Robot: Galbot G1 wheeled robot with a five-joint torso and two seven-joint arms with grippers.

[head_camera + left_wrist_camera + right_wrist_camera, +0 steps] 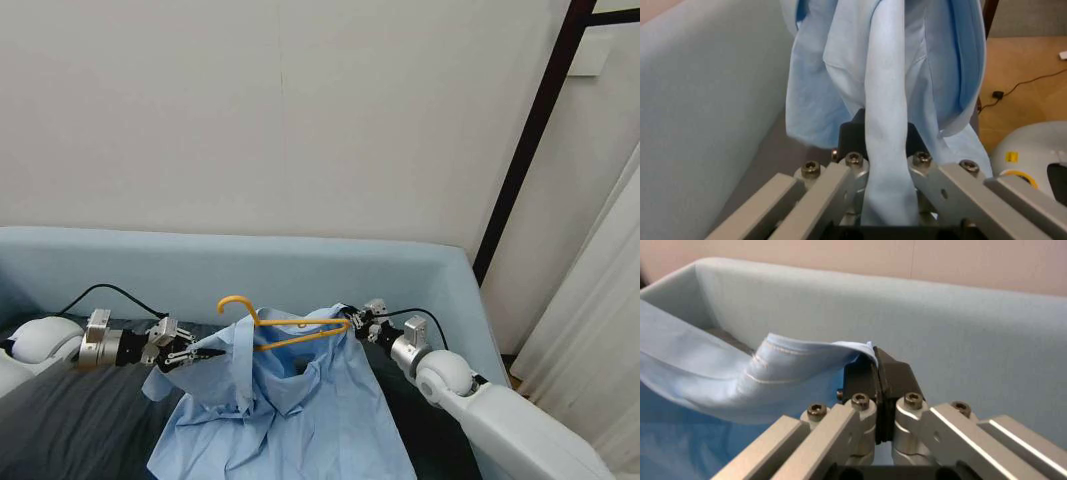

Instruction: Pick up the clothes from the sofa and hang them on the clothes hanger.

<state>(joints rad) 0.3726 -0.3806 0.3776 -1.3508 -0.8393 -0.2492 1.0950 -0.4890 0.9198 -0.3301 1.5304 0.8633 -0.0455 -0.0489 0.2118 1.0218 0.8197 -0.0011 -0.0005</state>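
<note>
A light blue shirt hangs spread between my two grippers above the dark sofa seat, with an orange hanger lying in its collar opening, hook to the left. My left gripper is shut on a fold of the shirt at its left shoulder; the cloth runs between the fingers. On the opposite side, my right gripper is shut on the shirt's edge, pinched flat between its black pads, close to the hanger's right end.
The sofa's pale blue backrest runs behind the shirt, and its arm rises at the right. A white wall stands behind it. A dark pole leans at the right. Floor with a cable shows in the left wrist view.
</note>
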